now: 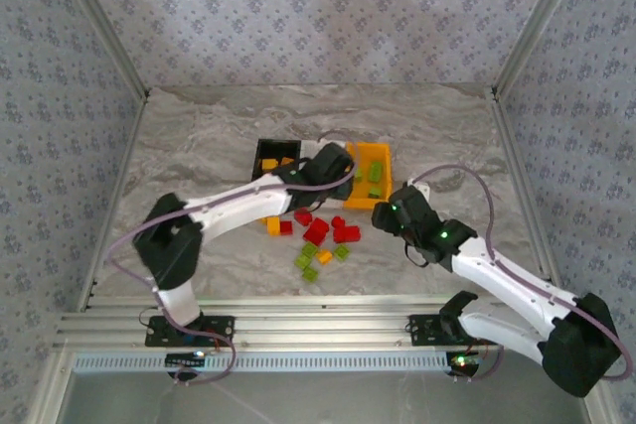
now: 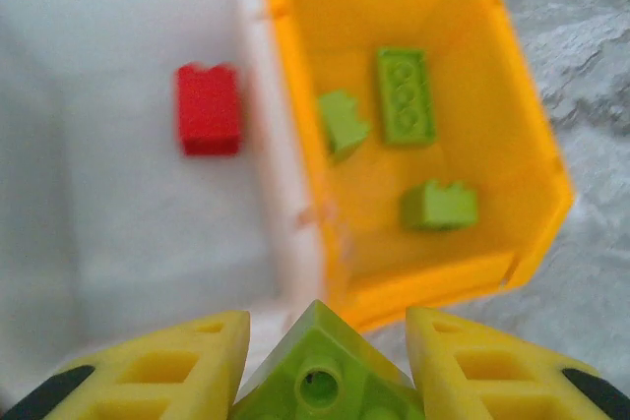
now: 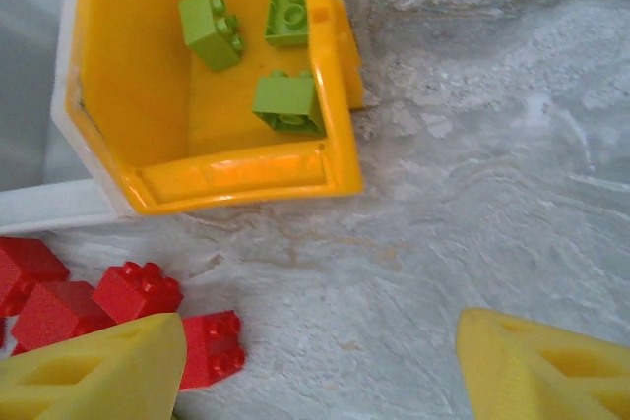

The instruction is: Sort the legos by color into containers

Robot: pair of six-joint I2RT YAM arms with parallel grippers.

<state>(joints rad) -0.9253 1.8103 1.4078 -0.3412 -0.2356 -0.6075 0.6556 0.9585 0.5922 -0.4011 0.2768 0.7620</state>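
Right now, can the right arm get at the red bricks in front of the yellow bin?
Probably yes. The right gripper hangs open just beside the red bricks, with bare table between and nothing lying over them.

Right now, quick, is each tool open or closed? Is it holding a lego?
Left tool: closed, holding a green lego.
Right tool: open, holding nothing.
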